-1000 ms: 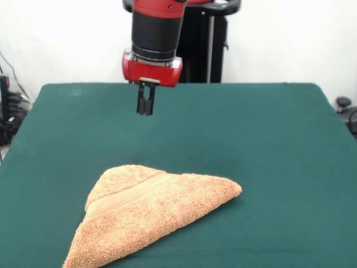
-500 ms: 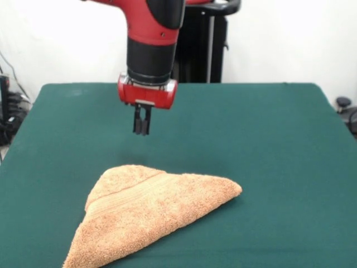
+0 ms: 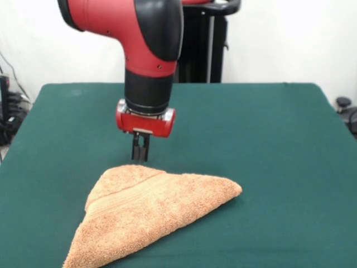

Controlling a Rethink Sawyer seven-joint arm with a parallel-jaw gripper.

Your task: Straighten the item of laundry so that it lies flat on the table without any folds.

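The item of laundry [image 3: 150,209] is an orange-tan terry towel folded over into a triangle, lying near the front left of the green table [image 3: 268,139]. One woven border band runs across its upper layer. My gripper [image 3: 140,156] hangs on the red and black arm just above the towel's far corner, its dark fingers close together with nothing held between them.
The table's left edge is well away from the towel's lower left corner, which runs out of the picture at the bottom. Cables and dark equipment [image 3: 8,111] sit off the table's left side, and a black object [image 3: 346,109] off the right.
The arm has come down and toward the towel over the last second. The gripper's tips have dropped from well above the table to just over the towel's far corner. The towel has not moved.
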